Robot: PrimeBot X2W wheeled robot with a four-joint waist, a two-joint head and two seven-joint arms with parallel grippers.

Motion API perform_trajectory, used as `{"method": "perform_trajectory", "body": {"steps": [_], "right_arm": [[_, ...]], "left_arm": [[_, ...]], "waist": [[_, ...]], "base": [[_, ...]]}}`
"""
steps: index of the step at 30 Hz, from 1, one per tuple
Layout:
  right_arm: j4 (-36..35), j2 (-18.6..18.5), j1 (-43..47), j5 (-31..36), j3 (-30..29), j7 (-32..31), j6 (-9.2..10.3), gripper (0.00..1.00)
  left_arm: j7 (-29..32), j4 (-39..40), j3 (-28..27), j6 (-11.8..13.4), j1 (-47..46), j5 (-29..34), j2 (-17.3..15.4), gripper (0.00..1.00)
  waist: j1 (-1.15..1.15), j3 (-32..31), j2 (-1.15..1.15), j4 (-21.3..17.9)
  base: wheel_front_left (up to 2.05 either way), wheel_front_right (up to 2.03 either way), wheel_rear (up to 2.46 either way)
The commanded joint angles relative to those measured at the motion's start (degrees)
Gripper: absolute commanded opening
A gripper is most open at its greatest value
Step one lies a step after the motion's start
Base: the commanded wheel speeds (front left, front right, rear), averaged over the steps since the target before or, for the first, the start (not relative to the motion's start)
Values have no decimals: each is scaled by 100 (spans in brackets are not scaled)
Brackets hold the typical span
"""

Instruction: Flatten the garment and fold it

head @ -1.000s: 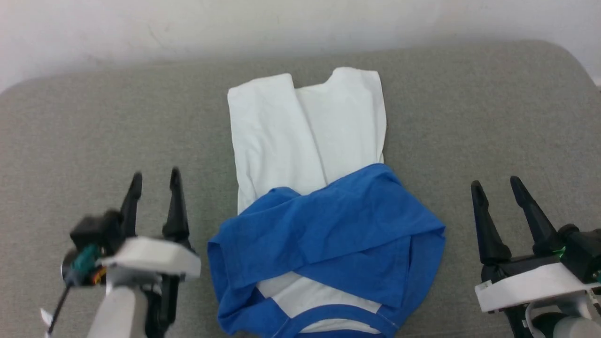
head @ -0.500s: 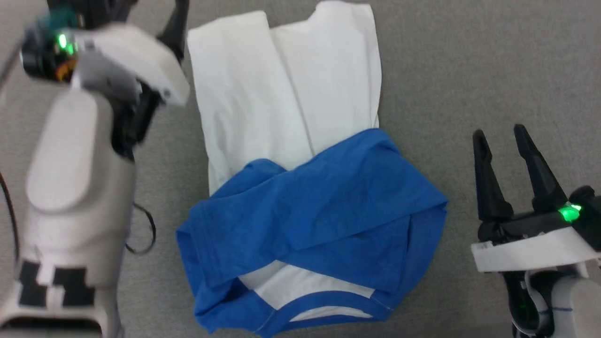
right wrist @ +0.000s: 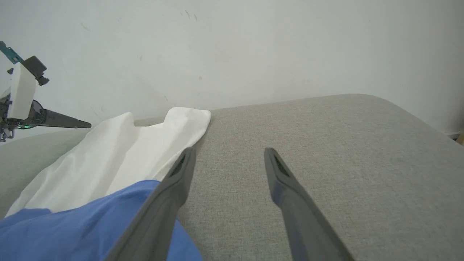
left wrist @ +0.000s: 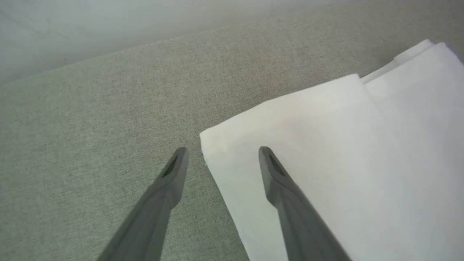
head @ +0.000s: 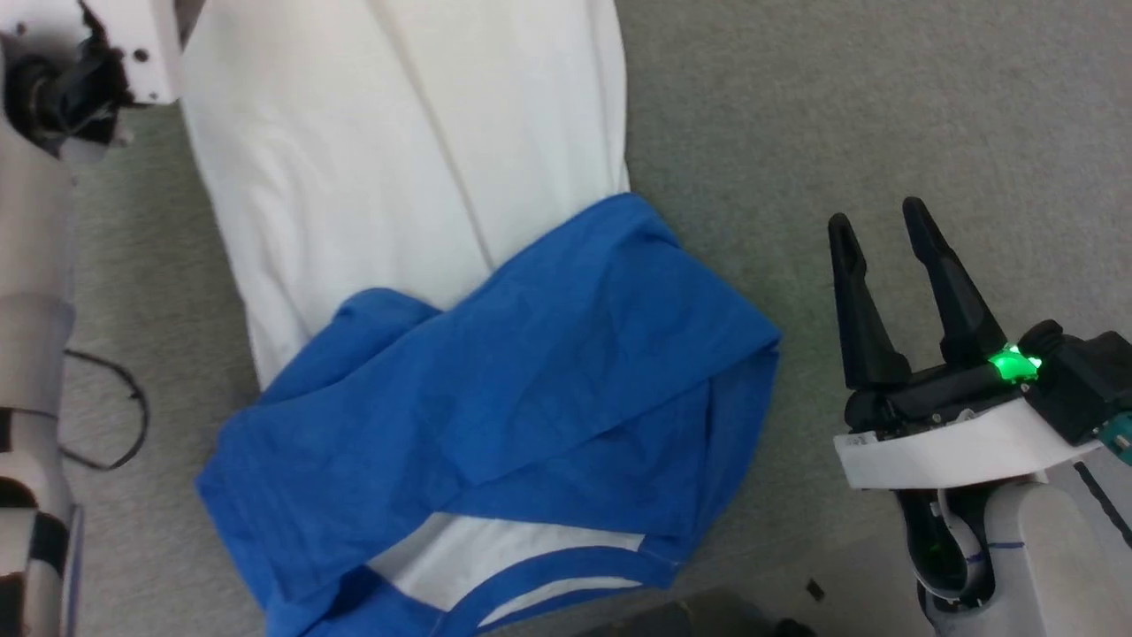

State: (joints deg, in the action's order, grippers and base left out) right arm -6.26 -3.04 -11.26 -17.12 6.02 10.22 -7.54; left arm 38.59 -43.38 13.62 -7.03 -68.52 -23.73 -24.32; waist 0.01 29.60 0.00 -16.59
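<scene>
The garment (head: 398,177) lies on the grey padded surface, its white body folded lengthwise and reaching away from me. Its blue sleeves (head: 531,380) are crossed over the near part, with the blue neckline band (head: 548,579) nearest me. My left gripper (left wrist: 223,152) stands open just above the far left corner of the white cloth (left wrist: 326,145), one finger on each side of the cloth's edge. My right gripper (head: 877,214) is open and empty over bare surface to the right of the sleeves. In the right wrist view the garment (right wrist: 119,156) lies to the left of the fingers.
The grey padded surface (head: 884,88) ends at a white wall (right wrist: 253,43), with a rounded corner at the far right. My pale left arm (head: 35,265) runs along the garment's left side, with a dark cable loop (head: 115,425) beside it.
The head camera has tilted down and closed in. My left arm has reached forward along the garment's left side to its far corner. The right gripper has stayed beside the sleeves, still open.
</scene>
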Motion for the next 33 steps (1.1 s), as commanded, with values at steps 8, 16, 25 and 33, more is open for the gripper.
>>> {"method": "perform_trajectory", "body": {"steps": [8, 16, 25, 33], "right_arm": [[203, 16, -141, -135, 75, 131, 5, 100], [278, 16, -236, -108, 7, 56, 5, 100], [732, -80, -854, -340, -162, -162, 5, 100], [2248, -489, -2377, -1196, -162, -763, 5, 100]], "left_arm": [[1124, -796, 292, -18, 140, 50, -252, 33], [1436, -785, 322, -7, 476, -176, -50, 0], [-1138, -97, 166, 155, 921, -46, 70, 0], [-2725, 442, 46, 378, 1140, -30, 406, 0]], "waist": [[-1, 524, 0, -564], [-1, 436, 0, -391], [-1, -123, 0, 72], [-1, -261, 0, 590]], "base": [[0, 0, 0], [0, 0, 0], [0, 0, 0], [0, 0, 0]]}}
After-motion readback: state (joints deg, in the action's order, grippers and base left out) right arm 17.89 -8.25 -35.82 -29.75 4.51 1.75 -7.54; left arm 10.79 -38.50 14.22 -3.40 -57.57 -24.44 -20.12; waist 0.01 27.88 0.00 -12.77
